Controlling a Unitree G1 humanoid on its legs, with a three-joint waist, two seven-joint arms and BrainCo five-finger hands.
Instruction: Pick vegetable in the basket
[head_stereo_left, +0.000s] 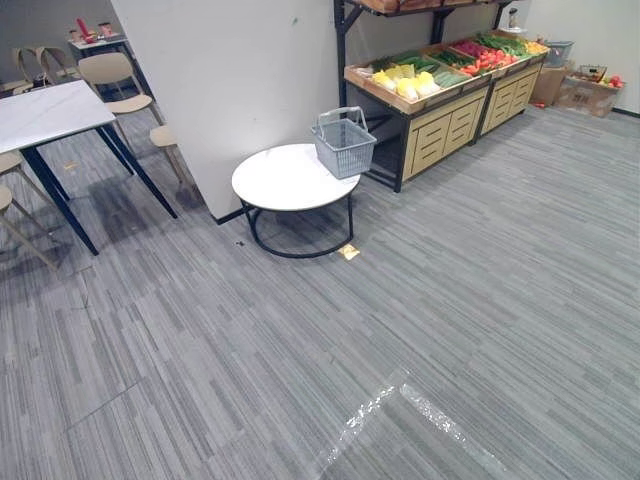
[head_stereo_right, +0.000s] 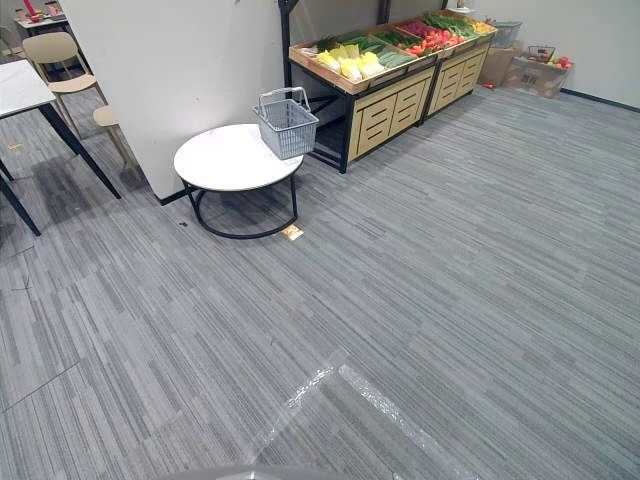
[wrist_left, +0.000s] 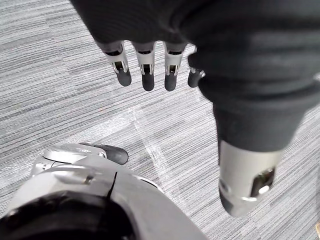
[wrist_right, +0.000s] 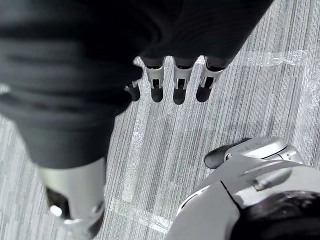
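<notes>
Far left-centre, left eye view: 1 basket (head_stereo_left: 344, 143) sits on the far right edge of 1 round white table (head_stereo_left: 285, 180), just beside the near end of the produce stand (head_stereo_left: 440, 125). The basket is grey-blue plastic mesh with its handle raised; I can't make out what's inside. The stand is 2 wooden units with drawers, set end to end and running to the far right. The vegetables lie in its sloped top trays, well apart from both hands: yellow ones (head_stereo_left: 405, 82) at the near end, green ones (head_stereo_left: 450, 75) next, red ones (head_stereo_left: 487, 60) farther along. Single pieces are too small to count. 1 yellow scrap (head_stereo_left: 348, 252) lies on the floor by the round table's leg. 1 rectangular pale table (head_stereo_left: 45, 112) is on the left with beige chairs (head_stereo_left: 112, 75) around it. Some are cut off by the edge, so the count is unclear.

Right eye view: same layout. 2 boxes sit past the stand's far end, contents not readable.

Left wrist view: left hand (wrist_left: 148, 70) hangs over grey floor (wrist_left: 60, 75), fingers straight, holding nothing.

Right wrist view: right hand (wrist_right: 180, 82) does the same, fingers extended and empty above the floor.
</notes>
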